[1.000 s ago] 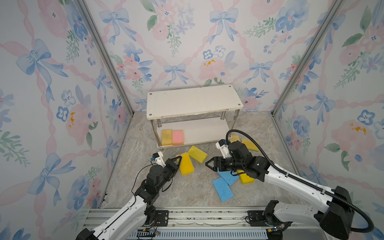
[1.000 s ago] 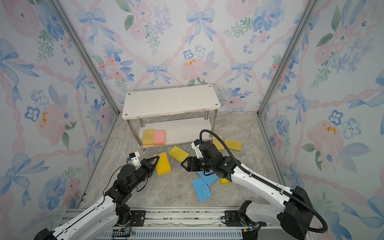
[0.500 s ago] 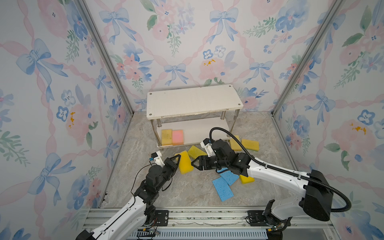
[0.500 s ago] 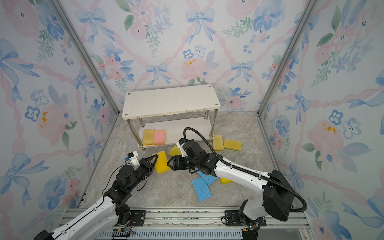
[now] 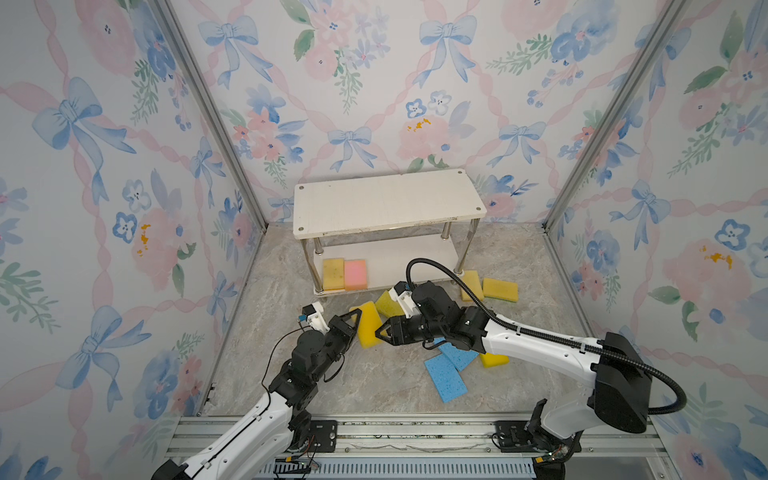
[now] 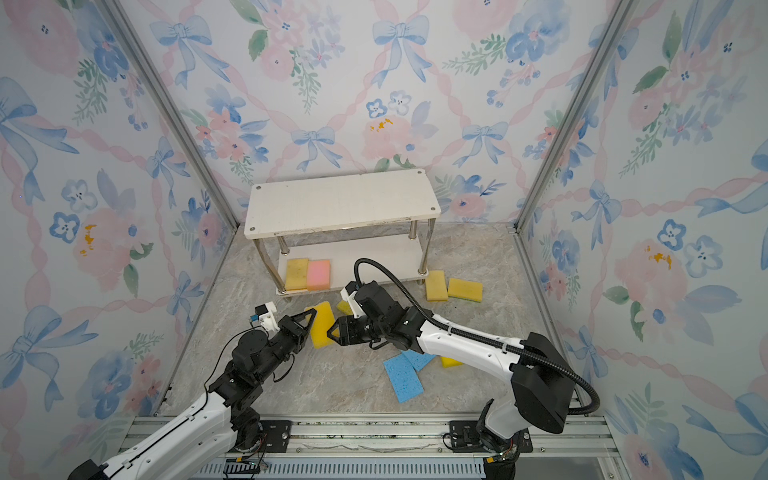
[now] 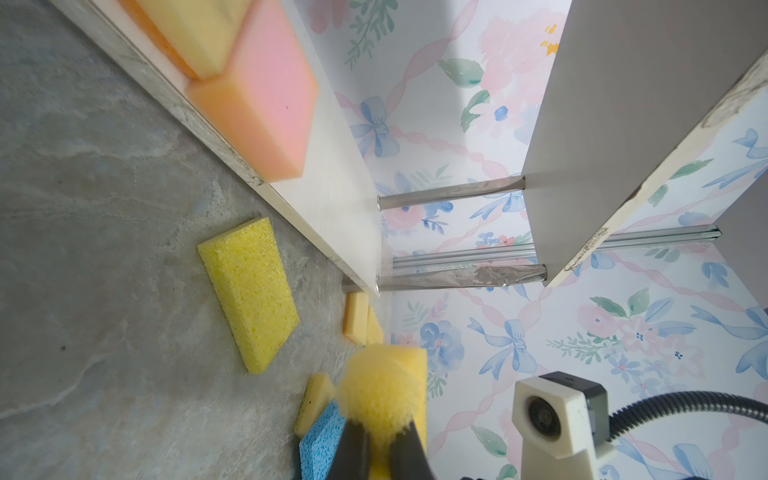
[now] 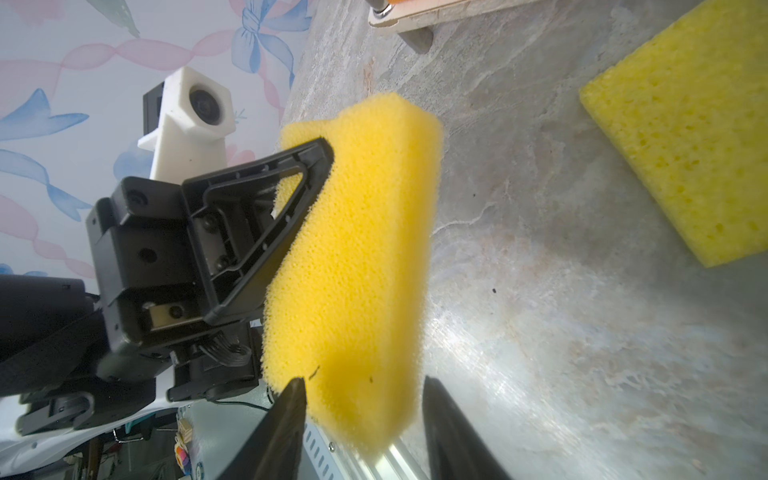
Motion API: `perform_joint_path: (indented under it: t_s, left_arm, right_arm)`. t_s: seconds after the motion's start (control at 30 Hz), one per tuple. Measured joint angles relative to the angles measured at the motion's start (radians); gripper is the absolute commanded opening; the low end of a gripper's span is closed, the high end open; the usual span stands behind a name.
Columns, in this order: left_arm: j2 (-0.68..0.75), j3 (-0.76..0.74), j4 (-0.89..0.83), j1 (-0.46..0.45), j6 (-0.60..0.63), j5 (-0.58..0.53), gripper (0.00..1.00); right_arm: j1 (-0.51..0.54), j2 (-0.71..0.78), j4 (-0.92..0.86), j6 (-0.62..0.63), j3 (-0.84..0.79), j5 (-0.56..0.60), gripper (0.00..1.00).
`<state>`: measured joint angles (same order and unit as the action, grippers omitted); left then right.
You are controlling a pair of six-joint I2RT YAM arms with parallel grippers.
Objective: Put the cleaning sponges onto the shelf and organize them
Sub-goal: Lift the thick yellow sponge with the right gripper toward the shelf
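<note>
A bright yellow sponge (image 5: 369, 326) is held on edge above the marbled surface (image 5: 374, 395), just in front of the shelf (image 5: 386, 203), with the left claw (image 5: 353, 321) clamped on it. The left wrist view shows that grip closest: two dark fingers (image 7: 357, 449) pinch the foam so that it bulges beyond them. The right claw (image 5: 380, 332) meets the sponge at the end farther from the shelf. In both top views this looks like contact, but the right wrist view shows the jaws apart and straddling that end. One finger (image 8: 286, 419) sits at the foam's edge, the other just off it, and the foam there is not squeezed. On the shelf's lower board a pale yellow sponge (image 5: 333, 273) and a pink sponge (image 5: 355, 275) lie side by side, touching, at the left end. Another yellow sponge (image 7: 249, 291) lies flat before the shelf, whole in the left wrist view but half hidden behind the right arm in the top views. The top views alone lay out the rest in full: two yellow sponges (image 5: 500, 289) beside the shelf's right front leg, two overlapping blue sponges (image 5: 446, 380), and a yellow piece (image 5: 492, 359) showing from under the right arm.
</note>
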<state>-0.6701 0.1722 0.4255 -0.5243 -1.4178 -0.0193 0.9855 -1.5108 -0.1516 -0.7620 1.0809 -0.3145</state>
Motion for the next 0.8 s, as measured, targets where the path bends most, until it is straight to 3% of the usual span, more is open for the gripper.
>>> perform_joint_path:
  t_s: [0.3, 0.47, 0.6, 0.7, 0.8]
  left_arm:
    - [0.0, 0.0, 0.0, 0.0, 0.003, 0.0, 0.08]
    - [0.0, 0.0, 0.0, 0.0, 0.003, 0.001, 0.08]
    - [0.0, 0.0, 0.0, 0.0, 0.003, 0.0, 0.1]
    - [0.0, 0.0, 0.0, 0.001, 0.009, 0.001, 0.19]
    - [0.0, 0.0, -0.001, 0.012, 0.029, 0.01, 0.42]
  right_arm:
    - [0.004, -0.011, 0.008, -0.006, 0.0, -0.003, 0.3]
    - [0.007, -0.021, 0.008, -0.012, 0.002, -0.003, 0.14]
    - [0.009, -0.021, 0.013, -0.015, 0.002, 0.002, 0.07]
    - [0.012, -0.02, 0.013, -0.016, 0.002, 0.012, 0.04]
    - [0.013, -0.02, 0.013, -0.021, 0.002, 0.032, 0.03]
